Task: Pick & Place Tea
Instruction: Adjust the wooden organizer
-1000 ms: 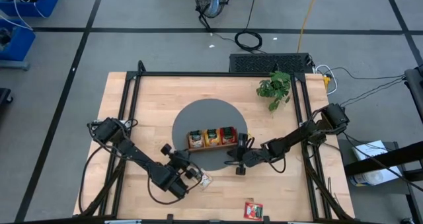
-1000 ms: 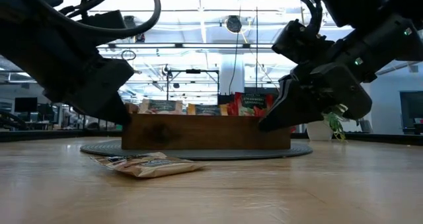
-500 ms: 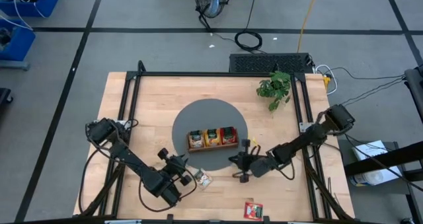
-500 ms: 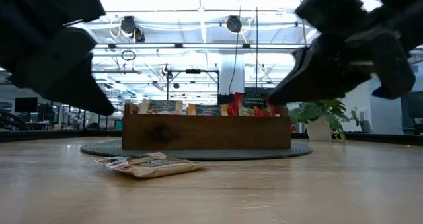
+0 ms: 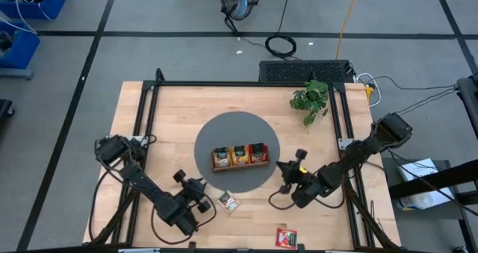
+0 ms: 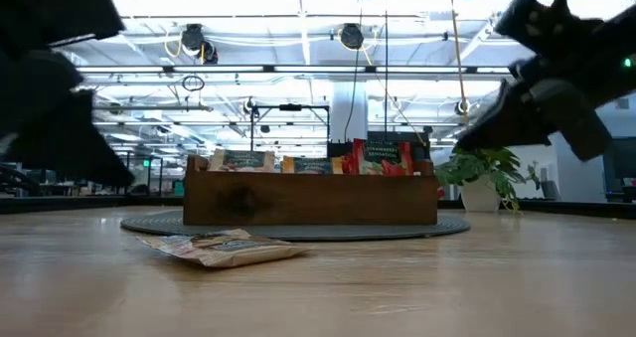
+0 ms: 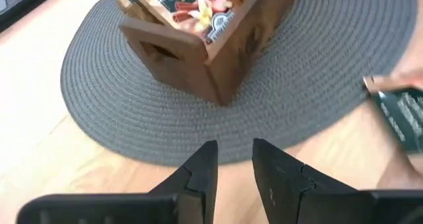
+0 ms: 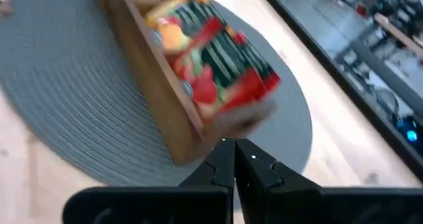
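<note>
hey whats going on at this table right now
Two robot arms are sorting tea packets into a wooden tray on a round grey mat. Neither holds anything at this moment. The left gripper hangs near the mat's front-left edge, jaws slightly apart and empty. The right gripper sits right of the mat, jaws shut. Two packets lie loose: a beige one by the left gripper and a red one at the front edge.

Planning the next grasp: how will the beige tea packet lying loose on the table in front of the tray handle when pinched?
The beige tea packet lies flat and slightly puffed, so probably light and floppy. Its low edge leaves little to pinch, so it may slide on the smooth wooden table.
</note>
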